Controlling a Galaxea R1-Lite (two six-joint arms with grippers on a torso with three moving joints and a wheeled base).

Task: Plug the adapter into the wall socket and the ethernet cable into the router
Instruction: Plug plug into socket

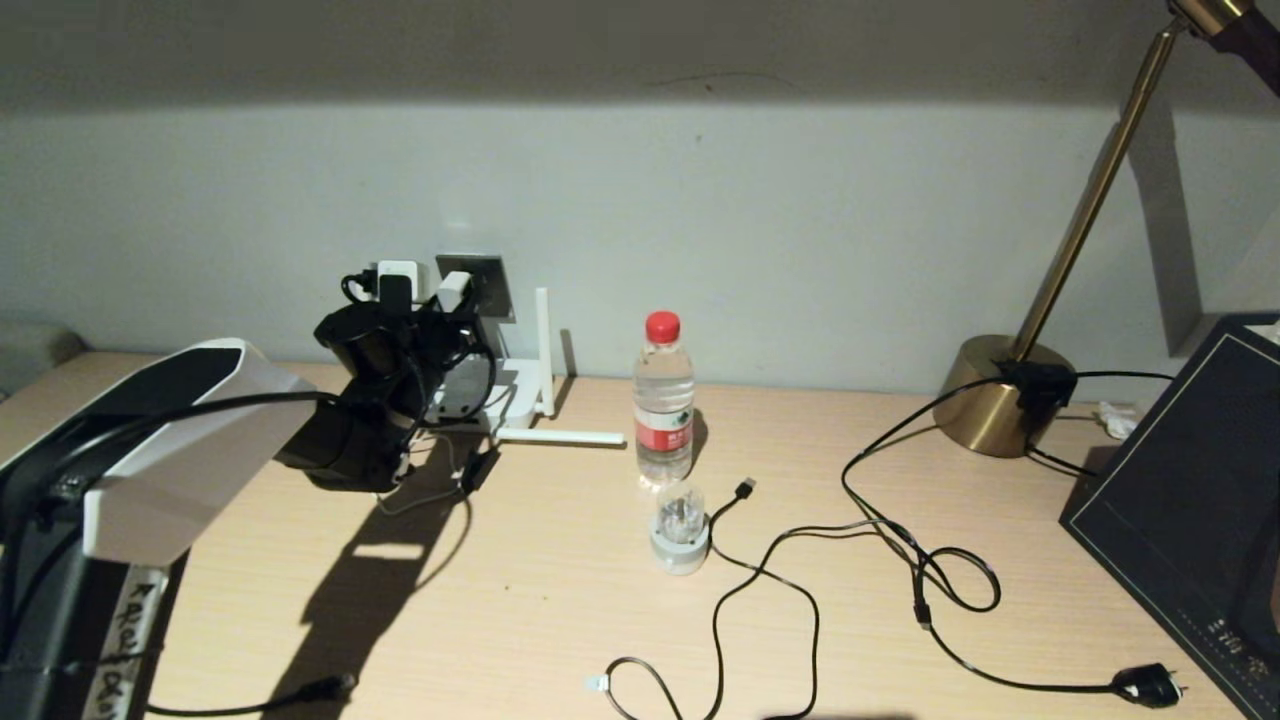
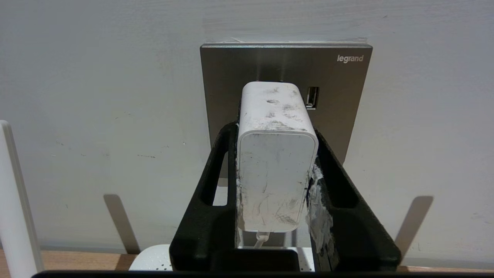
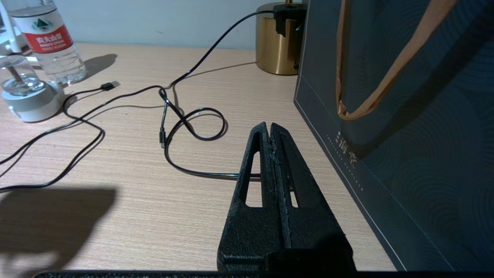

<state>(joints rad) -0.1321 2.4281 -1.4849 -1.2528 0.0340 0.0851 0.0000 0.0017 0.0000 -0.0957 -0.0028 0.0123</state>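
The left hand (image 2: 276,154) is up at the wall socket (image 2: 339,81), its two black fingers (image 2: 216,185) clamped on the long sides of the adapter (image 2: 276,170). The adapter's long axis runs straight from the hand toward the socket plate, its front end pressed against the grey face just beside the plate's small USB slot and its thin white cord leaving the rear end. Whether the pins are fully seated cannot be told. Directly below the socket, the router (image 1: 510,400) sits on the table (image 1: 520,600) against the wall, one antenna upright and one lying flat on the table. The right hand (image 3: 270,135) hovers over the table far from the socket, fingers pressed together and empty, beside a dark paper bag (image 3: 405,116).
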